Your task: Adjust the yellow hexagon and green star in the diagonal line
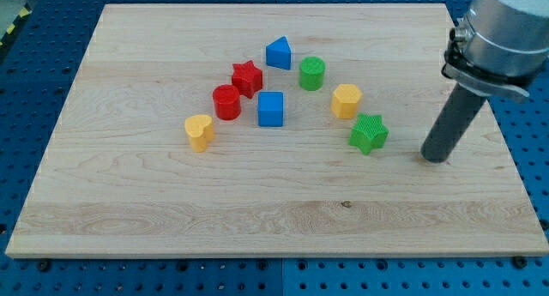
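The yellow hexagon (346,100) sits right of the board's middle. The green star (369,133) lies just below and to the right of it, close but apart. The green cylinder (311,74) lies up and left of the hexagon, so these three run in a slanted line. My tip (436,157) rests on the board to the right of the green star, with a clear gap between them. The rod rises up and right toward the arm at the view's top right.
A blue triangular block (278,53), red star (247,78), red cylinder (227,102), blue cube (270,109) and yellow heart (199,131) cluster left of centre. The wooden board (129,219) lies on a blue perforated table; its right edge is near my tip.
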Action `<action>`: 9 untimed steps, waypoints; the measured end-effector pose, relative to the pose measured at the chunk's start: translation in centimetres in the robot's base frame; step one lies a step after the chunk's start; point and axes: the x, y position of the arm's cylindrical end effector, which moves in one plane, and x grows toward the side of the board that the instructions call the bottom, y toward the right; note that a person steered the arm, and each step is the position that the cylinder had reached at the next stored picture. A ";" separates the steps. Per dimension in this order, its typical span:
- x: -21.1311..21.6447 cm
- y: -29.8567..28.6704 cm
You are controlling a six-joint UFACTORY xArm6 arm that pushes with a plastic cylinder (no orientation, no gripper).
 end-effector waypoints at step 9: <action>-6.9 -8.0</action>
